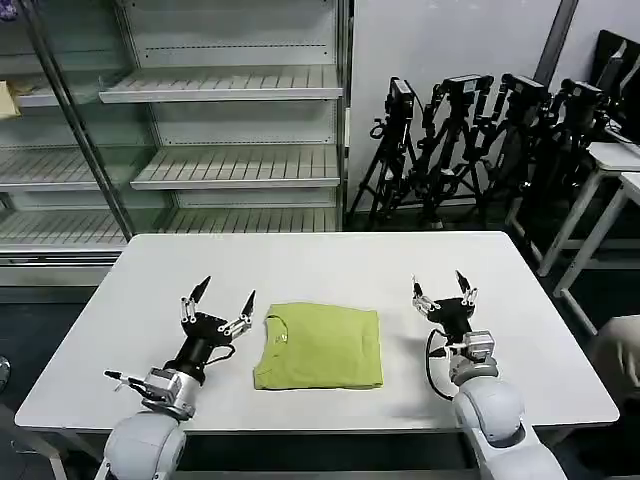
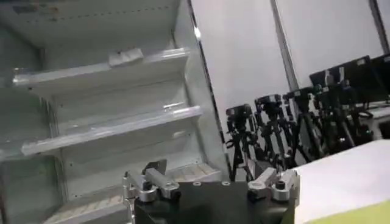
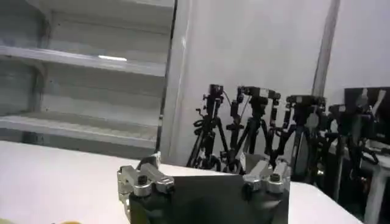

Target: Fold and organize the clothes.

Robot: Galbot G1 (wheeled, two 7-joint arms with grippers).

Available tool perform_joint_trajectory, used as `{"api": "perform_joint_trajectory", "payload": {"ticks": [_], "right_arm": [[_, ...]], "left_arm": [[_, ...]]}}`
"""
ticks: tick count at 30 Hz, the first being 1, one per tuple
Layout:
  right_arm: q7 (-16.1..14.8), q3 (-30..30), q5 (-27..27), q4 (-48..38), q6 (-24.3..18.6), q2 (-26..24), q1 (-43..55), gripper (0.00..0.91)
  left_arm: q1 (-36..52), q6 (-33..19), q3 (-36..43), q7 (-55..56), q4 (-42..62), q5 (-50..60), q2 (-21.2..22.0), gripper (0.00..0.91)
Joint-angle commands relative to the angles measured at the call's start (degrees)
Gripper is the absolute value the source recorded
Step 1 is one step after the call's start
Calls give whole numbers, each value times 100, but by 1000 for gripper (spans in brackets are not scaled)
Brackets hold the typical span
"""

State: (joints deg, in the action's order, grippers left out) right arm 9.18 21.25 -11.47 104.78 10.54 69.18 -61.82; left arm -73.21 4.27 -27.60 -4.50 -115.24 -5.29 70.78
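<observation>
T-shirt (image 1: pixel 320 347) lies folded into compact rectangle at table (image 1: pixel 330 260) centre-front, neckline toward our left, so we judge folding done or nearly so. Left gripper (image 1: pixel 218 303) just beside shirt's left edge, fingers spread wide, holding nothing. Right gripper (image 1: pixel 444 290) near right edge, likewise spread and empty. Both raised clear of cloth, flanking it symmetrically, probably to avoid disturbing fold.

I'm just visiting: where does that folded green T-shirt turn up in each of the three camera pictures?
Head view: the lime T-shirt lies folded on the white table, between the two open grippers.
Left wrist view: a yellow-green sliver at the lower right corner.
Right wrist view: a faint yellowish edge at the bottom left; too little to be sure.
Shared landmark: the black tripods.
</observation>
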Motion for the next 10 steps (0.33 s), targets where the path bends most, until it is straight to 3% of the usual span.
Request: {"api": "perform_joint_trajectory", "payload": {"ticks": [1,10], "right_arm": [[2,-141,350,-92,-70,67,46,907],[-5,-167,455,-168,-65,92,157,907]], "left_arm": [[-62,-38,-95,-48,-14,92,-22,907],[-16,-10,-128,-30,18,104,-30,907]]}}
